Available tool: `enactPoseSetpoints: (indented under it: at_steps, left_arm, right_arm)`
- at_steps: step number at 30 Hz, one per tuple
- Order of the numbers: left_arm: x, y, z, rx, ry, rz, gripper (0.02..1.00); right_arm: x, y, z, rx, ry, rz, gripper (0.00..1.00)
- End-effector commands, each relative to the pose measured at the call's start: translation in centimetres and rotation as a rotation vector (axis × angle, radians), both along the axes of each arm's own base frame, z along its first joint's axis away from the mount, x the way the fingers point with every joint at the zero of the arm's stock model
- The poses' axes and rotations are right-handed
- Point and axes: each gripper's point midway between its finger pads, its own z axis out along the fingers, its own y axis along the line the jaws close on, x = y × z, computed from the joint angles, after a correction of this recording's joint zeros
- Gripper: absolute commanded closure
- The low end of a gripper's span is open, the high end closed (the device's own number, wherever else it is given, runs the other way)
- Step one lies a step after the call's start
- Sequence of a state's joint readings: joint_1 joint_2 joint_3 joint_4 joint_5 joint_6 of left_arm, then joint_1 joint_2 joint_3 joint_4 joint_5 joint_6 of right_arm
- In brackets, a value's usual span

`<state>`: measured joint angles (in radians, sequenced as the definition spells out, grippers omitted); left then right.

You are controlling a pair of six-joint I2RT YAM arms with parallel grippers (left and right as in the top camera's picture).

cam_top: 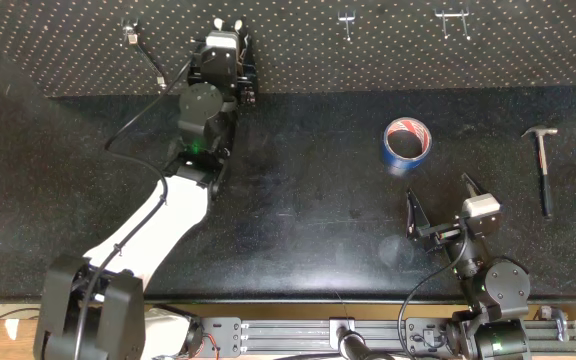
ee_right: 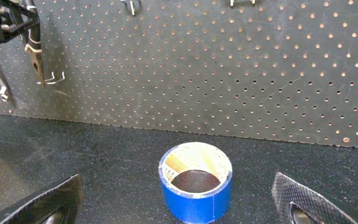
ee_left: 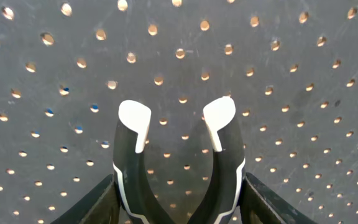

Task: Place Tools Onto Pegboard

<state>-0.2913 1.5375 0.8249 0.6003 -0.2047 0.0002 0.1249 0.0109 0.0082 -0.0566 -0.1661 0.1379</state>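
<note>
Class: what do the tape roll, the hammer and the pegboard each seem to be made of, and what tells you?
Tape roll: probably glossy blue plastic film, wound on a tan, cardboard-looking core.
Hammer: pale metallic head; dark handle, perhaps rubber-coated.
Pegboard: dark matte sheet with regular holes; hardboard or metal, unclear.

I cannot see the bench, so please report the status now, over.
Left gripper closed on pliers, at the pegboard. Right gripper open, facing the blue tape roll. Hammer lies on the table. Nothing in the way.

An overhead camera looks down; both wrist cameras face the pegboard point(ee_right: 229, 74), the left closest.
</note>
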Motion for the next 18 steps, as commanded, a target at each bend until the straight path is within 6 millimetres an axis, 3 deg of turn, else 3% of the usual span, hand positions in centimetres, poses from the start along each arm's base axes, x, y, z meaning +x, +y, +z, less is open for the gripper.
enactPoseSetpoints:
  at_steps: [1, 5, 10, 18]
  left_arm:
    - [0.3, 0.6, 0.2, 0.027, -0.014, 0.029, 0.989]
    - [0.4, 0.6, 1.9, 0.006, -0.082, 0.032, 0.991]
    - [0.4, 0.6, 2.5, -0.002, -0.107, 0.033, 0.991]
    - [1.0, 1.0, 0.4, 0.014, -0.055, 0.041, 0.991]
  right_arm:
    - [-0.1, 0.1, 0.0, 0.008, 0.000, 0.003, 0.003]
    - [-0.1, 0.1, 0.0, 0.008, 0.000, 0.003, 0.003]
    - [-0.1, 0.1, 0.0, 0.008, 0.000, 0.003, 0.001]
    - [-0.1, 0.1, 0.0, 0.008, 0.000, 0.003, 0.003]
